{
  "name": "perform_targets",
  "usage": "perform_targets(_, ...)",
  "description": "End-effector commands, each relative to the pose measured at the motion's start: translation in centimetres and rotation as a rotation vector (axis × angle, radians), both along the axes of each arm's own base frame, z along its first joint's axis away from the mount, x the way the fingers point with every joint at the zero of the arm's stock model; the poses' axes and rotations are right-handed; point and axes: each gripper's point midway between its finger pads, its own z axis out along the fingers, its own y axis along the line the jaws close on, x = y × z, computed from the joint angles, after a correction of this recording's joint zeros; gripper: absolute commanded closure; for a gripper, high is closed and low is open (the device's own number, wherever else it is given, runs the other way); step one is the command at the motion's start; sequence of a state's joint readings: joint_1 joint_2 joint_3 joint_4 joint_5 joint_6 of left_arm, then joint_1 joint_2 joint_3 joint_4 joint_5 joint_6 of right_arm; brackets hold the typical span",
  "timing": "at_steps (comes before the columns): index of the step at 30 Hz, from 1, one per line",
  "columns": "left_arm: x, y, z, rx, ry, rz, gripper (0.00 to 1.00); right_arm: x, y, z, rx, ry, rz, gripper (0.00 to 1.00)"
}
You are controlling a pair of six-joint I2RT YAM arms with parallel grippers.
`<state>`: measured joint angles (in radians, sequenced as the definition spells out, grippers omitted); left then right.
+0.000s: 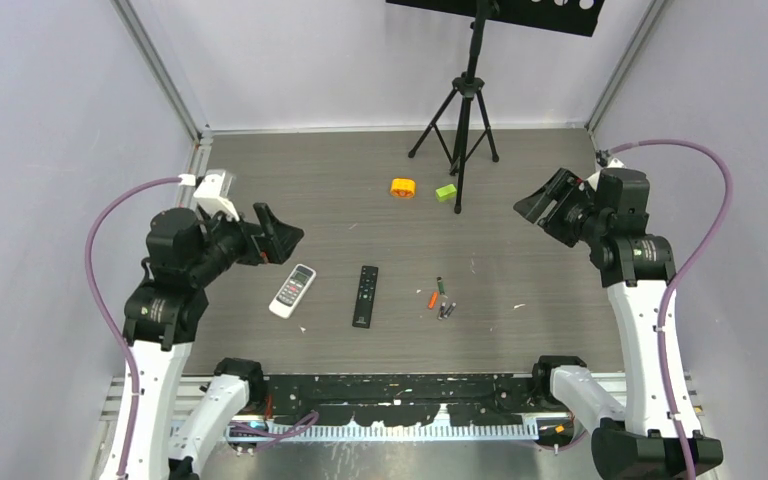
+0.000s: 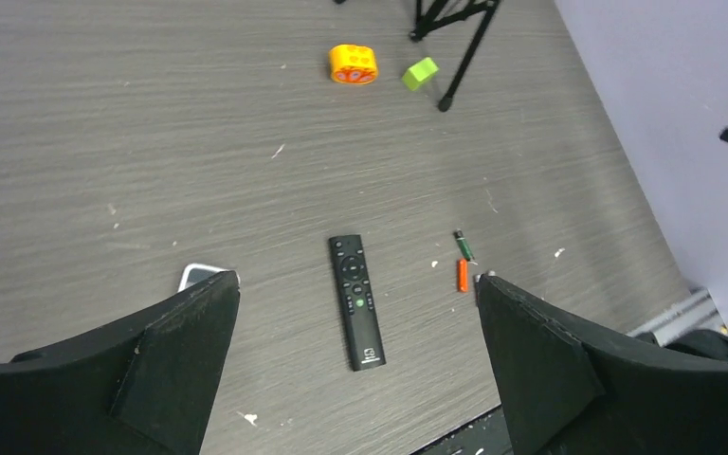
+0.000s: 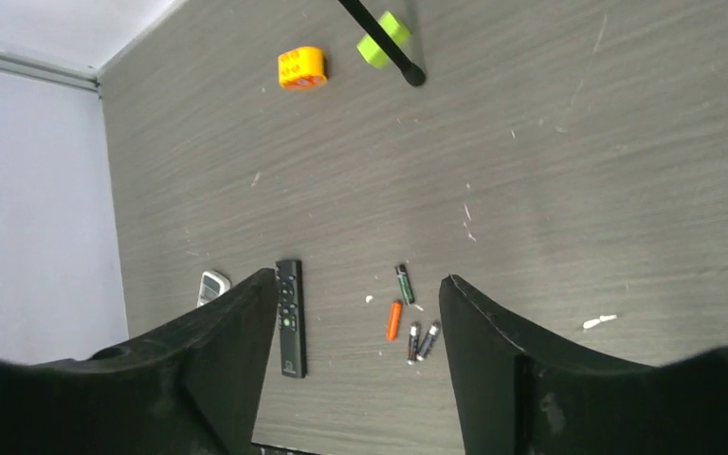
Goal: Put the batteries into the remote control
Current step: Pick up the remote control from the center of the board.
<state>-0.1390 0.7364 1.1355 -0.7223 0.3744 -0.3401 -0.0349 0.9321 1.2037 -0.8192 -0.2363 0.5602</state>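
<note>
A black remote control (image 1: 365, 295) lies face up at the table's middle, and a white remote (image 1: 292, 290) lies to its left. To the right of the black one lie the batteries: a dark green one (image 3: 404, 283), an orange one (image 3: 393, 320) and two dark grey ones (image 3: 413, 342) side by side. My left gripper (image 1: 280, 236) hangs open and empty above the white remote's far end. My right gripper (image 1: 545, 208) is raised at the right, open and empty, well away from the batteries. Both wrist views look down on the black remote (image 2: 356, 301) between spread fingers.
An orange round block (image 1: 402, 188) and a lime green block (image 1: 446, 193) sit at the back centre. A black tripod (image 1: 463, 110) stands there, one leg beside the lime block. Small white scraps dot the table. Walls close in left, right and behind.
</note>
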Motion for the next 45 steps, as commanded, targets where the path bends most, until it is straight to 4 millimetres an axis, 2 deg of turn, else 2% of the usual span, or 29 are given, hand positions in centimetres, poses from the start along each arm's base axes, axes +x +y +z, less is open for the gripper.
perform_targets(1,-0.4,2.3,-0.7,-0.024,-0.012,0.168,0.0,-0.5,0.2,-0.7,-0.026,-0.002,0.044,0.25)
perform_targets(2,-0.5,2.5,-1.8,-0.024,0.006,0.179,0.0,-0.7,0.2,-1.1,-0.031,0.007,0.049,0.21)
perform_targets(3,-0.7,2.2,-1.9,-0.031,-0.006,0.163,0.0,-0.9,0.4,-1.5,-0.026,0.013,0.061,0.19)
perform_targets(7,-0.6,-0.3,-5.2,-0.085,0.052,0.033,0.02,-1.4,2.3,-3.0,0.061,0.063,0.141,0.17)
perform_targets(11,0.5,-2.3,-10.1,-0.194,0.238,-0.005,0.09,-1.4,3.2,-4.5,0.123,0.089,0.156,0.17)
perform_targets(13,1.3,-3.0,-12.5,-0.213,0.298,0.001,0.07,-1.3,3.3,-5.3,0.148,0.094,0.136,0.17)
perform_targets(16,2.3,-3.1,-16.3,-0.122,0.346,0.057,0.06,-1.4,4.0,-6.8,0.203,0.107,0.127,0.17)
perform_targets(19,2.6,-4.7,-19.2,-0.004,0.374,0.053,0.03,-1.3,4.2,-8.1,0.226,0.109,0.104,0.17)
perform_targets(22,2.7,-7.2,-21.4,0.106,0.402,0.029,0.04,-1.4,4.1,-9.5,0.219,0.147,0.093,0.17)
perform_targets(26,3.4,-10.4,-23.3,0.255,0.424,0.028,0.07,-1.6,3.9,-10.9,0.204,0.198,0.084,0.18)
perform_targets(27,3.5,-11.0,-24.0,0.301,0.437,0.029,0.09,-1.8,4.3,-11.1,0.195,0.204,0.102,0.18)
perform_targets(30,3.7,-12.0,-25.5,0.447,0.45,0.065,0.11,-2.0,4.3,-11.7,0.18,0.216,0.103,0.19)
perform_targets(33,3.8,-13.6,-26.7,0.493,0.467,0.058,0.12,-2.1,4.4,-12.2,0.184,0.229,0.104,0.2)
perform_targets(40,3.4,-13.2,-29.6,0.564,0.544,0.103,0.16,-2.3,4.7,-13.0,0.202,0.246,0.1,0.21)
perform_targets(45,2.4,-13.9,-31.1,0.571,0.603,0.046,0.29,-2.6,5.0,-13.4,0.213,0.267,0.103,0.23)
